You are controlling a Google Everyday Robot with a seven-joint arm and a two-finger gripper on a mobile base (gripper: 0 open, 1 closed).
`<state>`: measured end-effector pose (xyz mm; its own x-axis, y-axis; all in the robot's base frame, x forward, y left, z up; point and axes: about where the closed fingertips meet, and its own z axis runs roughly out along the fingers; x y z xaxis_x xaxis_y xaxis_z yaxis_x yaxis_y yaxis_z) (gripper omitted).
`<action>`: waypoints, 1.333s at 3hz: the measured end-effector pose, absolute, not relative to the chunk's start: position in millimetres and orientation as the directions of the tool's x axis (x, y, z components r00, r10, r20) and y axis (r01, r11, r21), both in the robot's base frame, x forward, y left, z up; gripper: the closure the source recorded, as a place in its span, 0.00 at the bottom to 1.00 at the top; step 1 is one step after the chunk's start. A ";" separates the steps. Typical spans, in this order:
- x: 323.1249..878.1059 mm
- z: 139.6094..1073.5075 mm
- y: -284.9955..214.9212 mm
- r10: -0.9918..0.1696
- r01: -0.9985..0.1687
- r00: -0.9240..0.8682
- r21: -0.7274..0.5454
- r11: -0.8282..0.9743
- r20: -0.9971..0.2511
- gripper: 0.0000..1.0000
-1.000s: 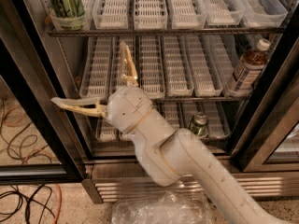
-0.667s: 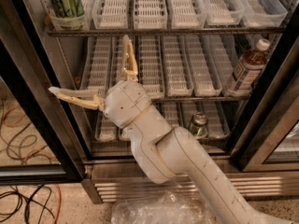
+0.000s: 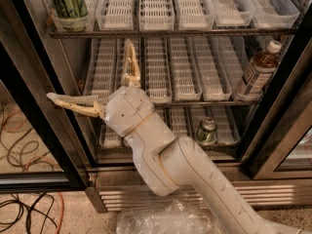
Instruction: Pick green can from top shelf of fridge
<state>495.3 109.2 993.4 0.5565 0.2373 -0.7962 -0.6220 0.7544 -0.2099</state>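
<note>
1. Camera view. My gripper [image 3: 90, 71] is spread wide and holds nothing. One finger [image 3: 73, 103] points left toward the black door frame [image 3: 36, 126]; the other finger [image 3: 130, 62] points up in front of the middle shelf [image 3: 195, 103].
2. The gripper sits at middle-shelf height, on the left side of the fridge [image 3: 195, 191] opening, below the top shelf [image 3: 165, 32].
3. My arm [image 3: 180, 174] runs in from the lower right and crosses in front of the bottom shelf [image 3: 224, 141] and the base grille [image 3: 273, 194].
4. The green can [image 3: 70, 0] stands upright at the far left of the top shelf, in the leftmost clear lane tray [image 3: 68, 22]. Its top is cut off by the frame edge. The pale stalk print is visible on the dark green side.
5. The can is above and a little to the left of the gripper, well apart from both fingers. No contact.
6. The other top-shelf lane trays [image 3: 156, 6] to the right of the can hold nothing that I can see.
7. A brown bottle [image 3: 258, 69] with a white cap leans at the right end of the middle shelf.
8. A short green can [image 3: 207, 130] sits on the bottom shelf, just right of my arm.
9. Cables [image 3: 24, 135] lie on the floor at the left. Crumpled clear plastic [image 3: 165, 218] lies on the floor below the grille.
</note>
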 end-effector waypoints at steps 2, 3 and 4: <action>444.4 996.5 163.8 0.307 -0.611 0.556 -0.130 0.781 -0.772 0.00; 455.9 993.0 164.3 0.259 -0.550 0.565 -0.123 0.826 -0.784 0.00; 456.4 993.1 162.8 0.258 -0.547 0.565 -0.123 0.828 -0.784 0.00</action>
<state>456.4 162.8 993.1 0.5655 0.2575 -0.7835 -0.5471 0.8280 -0.1227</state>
